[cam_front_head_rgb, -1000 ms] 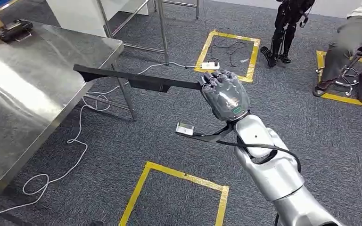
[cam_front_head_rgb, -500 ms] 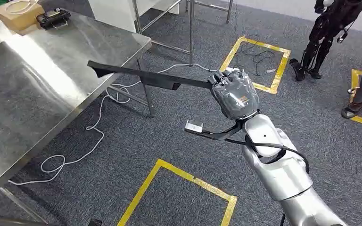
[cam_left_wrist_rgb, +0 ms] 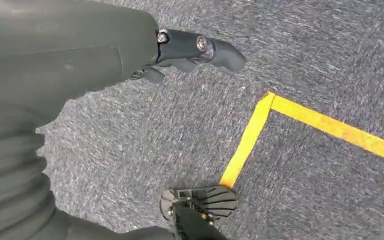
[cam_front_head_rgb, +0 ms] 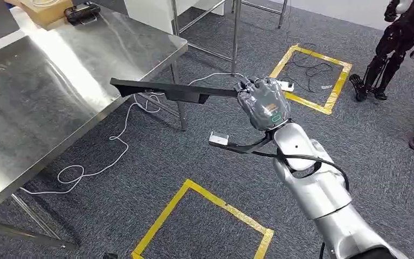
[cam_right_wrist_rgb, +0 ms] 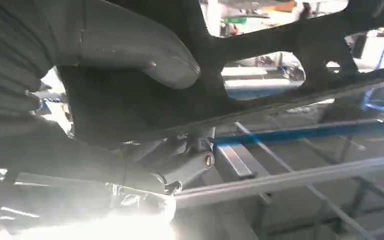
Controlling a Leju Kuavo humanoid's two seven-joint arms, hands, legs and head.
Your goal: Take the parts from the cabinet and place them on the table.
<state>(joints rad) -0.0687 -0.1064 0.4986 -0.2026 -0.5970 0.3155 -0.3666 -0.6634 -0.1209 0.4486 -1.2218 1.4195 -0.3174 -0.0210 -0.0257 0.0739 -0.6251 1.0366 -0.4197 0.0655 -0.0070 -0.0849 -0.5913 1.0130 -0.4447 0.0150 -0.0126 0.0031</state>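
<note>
So the right hand (cam_front_head_rgb: pixel 262 102) has its fingers wrapped tight around one end of a long black part (cam_front_head_rgb: pixel 167 90), and the thing sticks out level, off toward the steel table (cam_front_head_rgb: pixel 48 81). The far tip of the part sits just about over the table's near edge by the corner, but it's up in the air, not resting on the tabletop. From the right wrist camera you can see the thick grey thumb (cam_right_wrist_rgb: pixel 145 50) pressed right across the black part (cam_right_wrist_rgb: pixel 280 45), which has cut-out openings in it that let light through, so the grip looks solid. The left hand (cam_left_wrist_rgb: pixel 80 55) is hanging down over grey carpet (cam_left_wrist_rgb: pixel 305 55) next to a strip of yellow floor tape (cam_left_wrist_rgb: pixel 250 135); a couple of dark fingers (cam_left_wrist_rgb: pixel 200 47) stick out with nothing between them, so it's loose and holding nothing. Back corner of the table has a cardboard box (cam_front_head_rgb: pixel 43 9) with a black controller (cam_front_head_rgb: pixel 83 12) right beside it. A white cable (cam_front_head_rgb: pixel 113 145) snakes over the carpet under the table, and another dark humanoid robot (cam_front_head_rgb: pixel 396 46) stands off at the far right.
</note>
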